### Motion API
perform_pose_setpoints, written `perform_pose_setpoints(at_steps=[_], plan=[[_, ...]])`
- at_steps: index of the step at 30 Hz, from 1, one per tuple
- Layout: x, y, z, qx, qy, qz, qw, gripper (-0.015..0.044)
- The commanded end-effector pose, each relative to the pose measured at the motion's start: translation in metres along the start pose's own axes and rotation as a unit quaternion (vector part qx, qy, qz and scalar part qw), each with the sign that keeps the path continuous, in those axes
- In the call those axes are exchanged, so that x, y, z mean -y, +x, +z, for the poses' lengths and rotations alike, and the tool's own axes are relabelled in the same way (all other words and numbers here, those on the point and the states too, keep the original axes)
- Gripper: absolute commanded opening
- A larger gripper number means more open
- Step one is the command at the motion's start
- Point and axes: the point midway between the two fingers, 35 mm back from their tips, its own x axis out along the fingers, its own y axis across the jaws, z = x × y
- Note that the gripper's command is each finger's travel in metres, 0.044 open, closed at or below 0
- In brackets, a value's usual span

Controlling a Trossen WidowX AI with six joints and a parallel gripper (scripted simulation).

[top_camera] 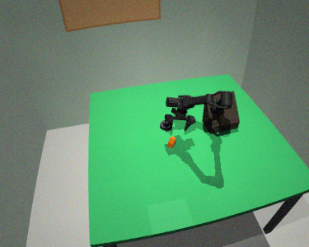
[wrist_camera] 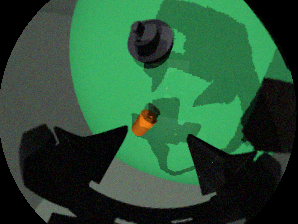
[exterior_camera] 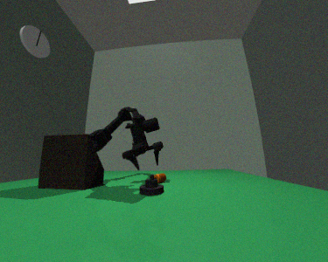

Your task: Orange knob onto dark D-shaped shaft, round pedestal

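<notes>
The orange knob (top_camera: 171, 142) (exterior_camera: 161, 178) (wrist_camera: 143, 123) lies on its side on the green table. In the wrist view its darker end, with the hole, faces up and to the right. The dark round pedestal (top_camera: 166, 125) (exterior_camera: 151, 190) (wrist_camera: 165, 48) stands upright near the knob, with the bare shaft (wrist_camera: 137, 28) on top; the shaft's flat side cannot be made out. My gripper (top_camera: 178, 128) (exterior_camera: 148, 167) (wrist_camera: 158, 133) is open and empty, above the table. In the wrist view the knob shows between the fingertips, closer to the left one, beyond and below them.
The arm's dark box-shaped base (top_camera: 232, 113) (exterior_camera: 67, 162) stands on the green table (top_camera: 125, 177) (exterior_camera: 207, 218). The arm reaches out from it and casts a shadow around the knob. In the wrist view the pedestal is farther up than the knob.
</notes>
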Motion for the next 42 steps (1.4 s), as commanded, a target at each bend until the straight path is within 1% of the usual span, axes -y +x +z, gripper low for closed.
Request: perform_pose_setpoints(at_steps=[1, 16, 22, 42], plan=[[-0.048, 0.012, -0.032, -0.028, 0.261, -0.039, 0.964, 0.0440], [-0.046, 0.012, -0.031, -0.028, 0.261, -0.039, 0.964, 0.0440], [-0.041, 0.033, -0.026, -0.028, 0.261, -0.039, 0.964, 0.0440], [-0.036, 0.059, -0.019, -0.027, 0.261, -0.039, 0.964, 0.0440]])
